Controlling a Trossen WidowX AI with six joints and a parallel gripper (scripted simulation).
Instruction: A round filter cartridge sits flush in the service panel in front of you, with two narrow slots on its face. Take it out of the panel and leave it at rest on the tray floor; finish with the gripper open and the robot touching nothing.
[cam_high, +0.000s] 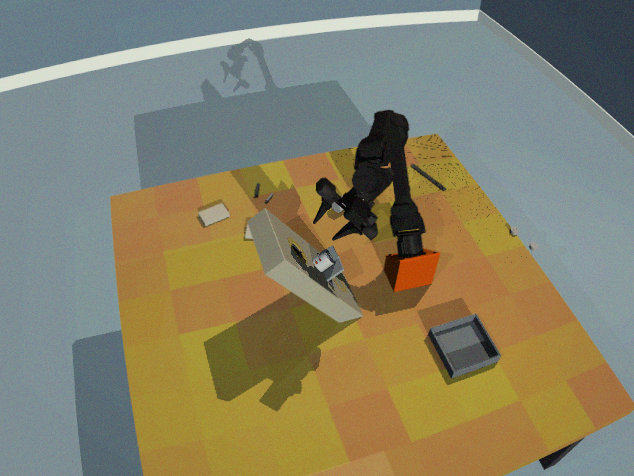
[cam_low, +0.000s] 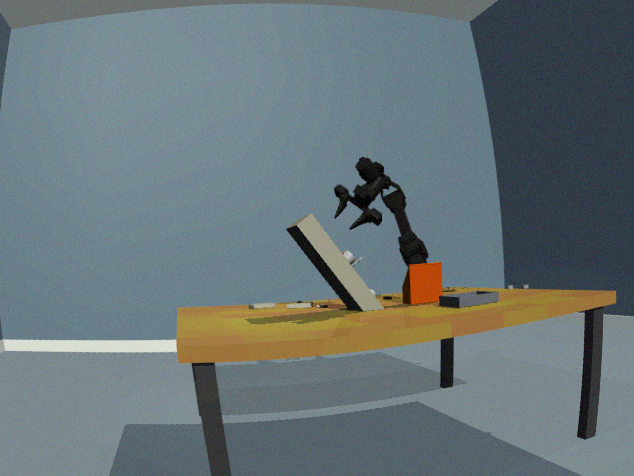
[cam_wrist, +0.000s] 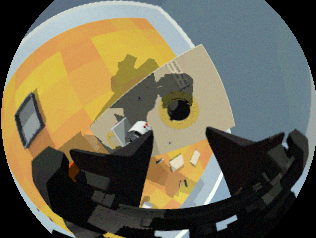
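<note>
The beige service panel (cam_high: 312, 294) (cam_low: 335, 263) (cam_wrist: 215, 95) leans on the table. Its upper yellow ring (cam_wrist: 192, 120) surrounds a dark round opening; the lower ring is partly hidden. A white cylinder (cam_high: 322, 262) (cam_low: 348, 256) (cam_wrist: 140, 129) with red marks stands out from the panel face, beside a grey plate (cam_high: 335, 269) (cam_wrist: 118, 132). I cannot tell which part is the slotted cartridge. My gripper (cam_high: 324, 231) (cam_low: 343, 223) (cam_wrist: 180, 132) is open, with nothing between its fingers, raised off the panel face. The grey tray (cam_high: 476, 364) (cam_low: 450, 300) (cam_wrist: 30, 122) looks empty.
An orange block (cam_high: 415, 271) (cam_low: 426, 282) stands at the arm's base. A small white piece (cam_high: 336, 206) (cam_wrist: 146, 205) lies on the table behind the gripper. A pale flat block (cam_high: 214, 214) (cam_low: 262, 305) and small dark pieces lie behind the panel. A dark rod (cam_high: 428, 176) lies near the back.
</note>
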